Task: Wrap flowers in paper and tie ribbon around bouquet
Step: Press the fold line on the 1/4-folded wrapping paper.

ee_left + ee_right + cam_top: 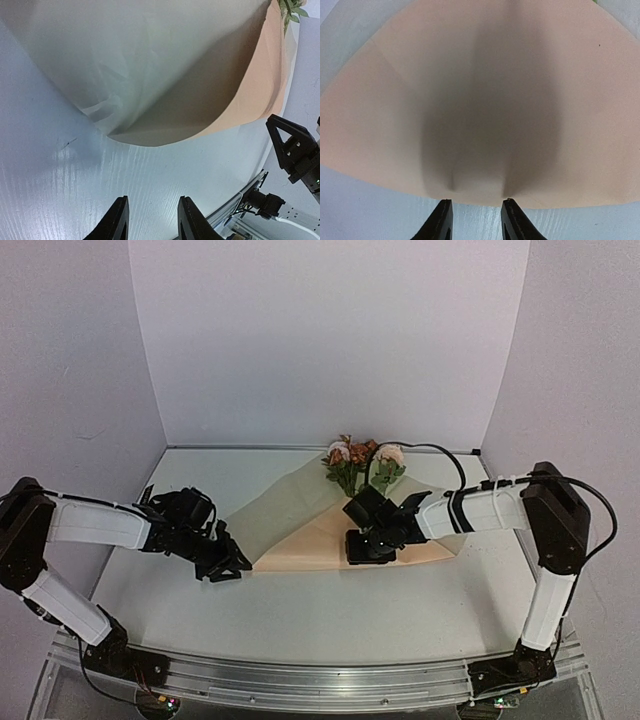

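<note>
Top view: paper point(300, 525) lies mid-counter point(300, 615), one flap folded over. Flowers point(362, 460) sit at its far end, blooms past the edge. Left tool point(228, 562) is at the paper's left corner, right tool point(366, 548) on its near right part.

Left wrist view only: folded flap arches off the counter, hollow beneath. Left tool point(152, 222) is partly open and empty over bare counter, short of the fold.

Right wrist view only: a shadowed ridge runs up the paper. Right tool point(476, 222) is partly open at the near edge, gripping nothing.
</note>
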You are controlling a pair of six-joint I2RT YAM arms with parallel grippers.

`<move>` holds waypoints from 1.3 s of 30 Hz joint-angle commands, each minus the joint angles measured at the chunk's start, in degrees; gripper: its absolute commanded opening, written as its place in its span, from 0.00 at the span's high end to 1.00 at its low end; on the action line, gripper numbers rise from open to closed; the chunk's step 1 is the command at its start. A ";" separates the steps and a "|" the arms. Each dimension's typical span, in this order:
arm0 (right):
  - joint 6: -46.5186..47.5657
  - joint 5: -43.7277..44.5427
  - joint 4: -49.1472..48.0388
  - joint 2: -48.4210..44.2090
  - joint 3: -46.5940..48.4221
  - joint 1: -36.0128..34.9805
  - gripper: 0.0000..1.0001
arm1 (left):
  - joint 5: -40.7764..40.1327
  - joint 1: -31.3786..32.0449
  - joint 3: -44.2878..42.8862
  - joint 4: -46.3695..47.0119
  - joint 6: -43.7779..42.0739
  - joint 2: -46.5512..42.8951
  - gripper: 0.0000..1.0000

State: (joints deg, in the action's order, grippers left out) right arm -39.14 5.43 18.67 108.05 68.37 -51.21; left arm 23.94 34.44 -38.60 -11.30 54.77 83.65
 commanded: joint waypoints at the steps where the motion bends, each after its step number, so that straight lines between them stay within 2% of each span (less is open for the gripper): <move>1: 3.61 2.95 2.60 -0.35 3.97 -2.10 0.61 | -0.66 -0.19 2.74 6.09 6.97 -2.08 0.64; 5: 5.78 1.29 2.74 1.50 6.37 -4.64 0.57 | -3.30 -1.24 5.75 7.53 11.37 -4.02 0.64; 11: 6.83 -2.03 4.07 7.12 12.39 -5.85 0.58 | -4.45 -4.27 8.50 9.56 14.12 -6.01 0.63; 16: 7.59 -1.94 6.37 10.59 17.01 -5.94 0.58 | -6.13 -4.65 7.95 10.24 13.84 -3.96 0.63; 23: 7.85 0.84 9.75 15.27 22.63 -5.77 0.58 | -6.91 -8.87 6.35 10.75 10.61 0.02 0.63; 34: 7.10 0.98 11.34 19.30 25.49 -5.13 0.55 | -5.60 -9.79 1.92 9.97 8.51 4.65 0.64; 39: 7.21 1.48 11.74 17.96 26.13 -5.08 0.54 | -6.26 -10.22 0.56 9.09 7.49 6.52 0.64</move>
State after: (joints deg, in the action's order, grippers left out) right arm -31.94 5.11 28.74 126.63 92.17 -56.53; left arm 17.96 24.87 -35.47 -2.48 64.04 88.56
